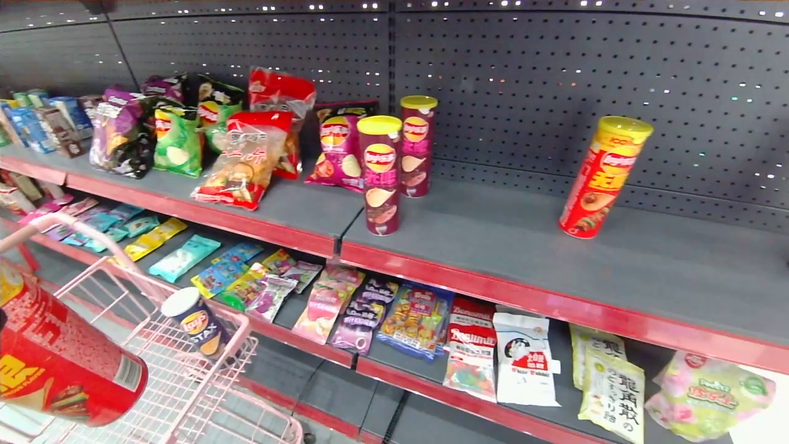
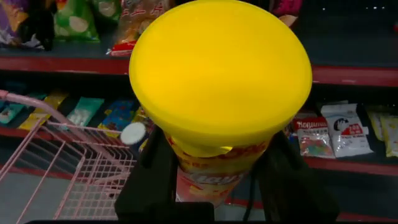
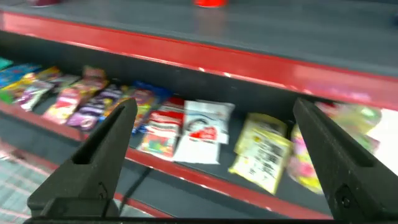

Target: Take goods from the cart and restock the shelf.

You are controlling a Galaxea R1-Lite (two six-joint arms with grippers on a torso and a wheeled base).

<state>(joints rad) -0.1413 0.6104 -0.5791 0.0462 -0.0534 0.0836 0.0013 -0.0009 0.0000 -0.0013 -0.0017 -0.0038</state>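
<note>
The jaws of the left gripper (image 2: 214,183) are clamped on a red can (image 2: 217,168), one black finger (image 2: 152,180) on each side of its body below the yellow lid (image 2: 217,74). The right gripper (image 3: 217,168) has its jaws spread wide with nothing between them, and it faces the lower shelf (image 3: 205,62).

In the head view the held can (image 1: 61,364) sits at 8 o'clock, tilted, with its base towards the cart. It seems to hang just off the near corner of the pink cart (image 1: 148,277), though the frame edge cuts it off. A blue can (image 1: 200,324) leans inside the cart against its far rim.

The top shelf (image 1: 524,246) runs from 10 o'clock to 3 o'clock behind a red front lip. Bags (image 1: 240,157) crowd its 10 to 11 o'clock end. Two maroon cans (image 1: 381,176) stand upright at 12 o'clock, one behind the other. Another red can (image 1: 601,179) stands at 2 o'clock, well apart from them. Between the maroon pair and that can the grey board is bare from lip to back wall, and it is bare again from the can to 3 o'clock.

Packets (image 1: 468,357) lie flat along the lower shelf, from 9 o'clock to 4 o'clock.
</note>
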